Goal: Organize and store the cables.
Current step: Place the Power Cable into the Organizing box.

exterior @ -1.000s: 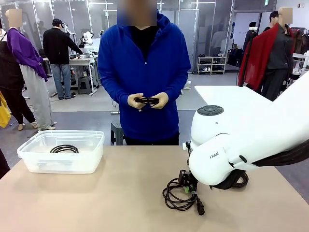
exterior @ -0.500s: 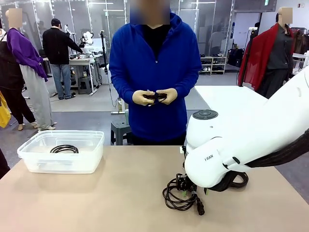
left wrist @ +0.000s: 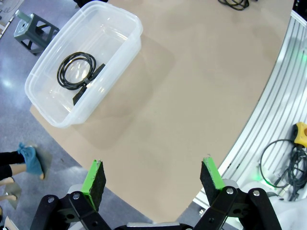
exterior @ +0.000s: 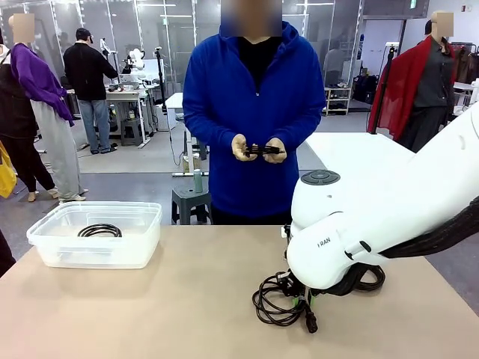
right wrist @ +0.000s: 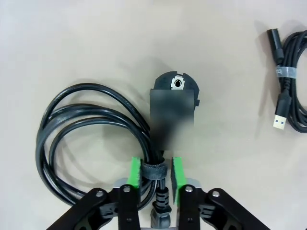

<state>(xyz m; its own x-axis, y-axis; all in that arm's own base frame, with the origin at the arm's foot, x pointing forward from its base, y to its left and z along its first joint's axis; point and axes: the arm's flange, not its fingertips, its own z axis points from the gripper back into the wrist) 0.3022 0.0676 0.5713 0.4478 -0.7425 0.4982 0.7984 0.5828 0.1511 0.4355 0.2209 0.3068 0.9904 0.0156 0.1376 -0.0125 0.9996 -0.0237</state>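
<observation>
A moment ago the right hand point(right wrist: 156, 168) was wide open over the power cable point(right wrist: 176, 85). Now its green pads are closing around the bundle at its strap, so it is not yet ready to lift. The power cable lies on the worktop point(exterior: 187, 299), with 1 thin cable point(right wrist: 288, 72) near it. The left hand point(left wrist: 152, 171) is wide open and holds nothing. The clear tub point(exterior: 97, 254) has 1 coiled cable point(left wrist: 88, 85) in it. The person holds 1 small cable point(exterior: 262, 149) in both hands.

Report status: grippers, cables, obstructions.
Left gripper open above table. Right gripper closing around power cable at its strap. Coiled cable in bin. USB cable alongside, apart.
</observation>
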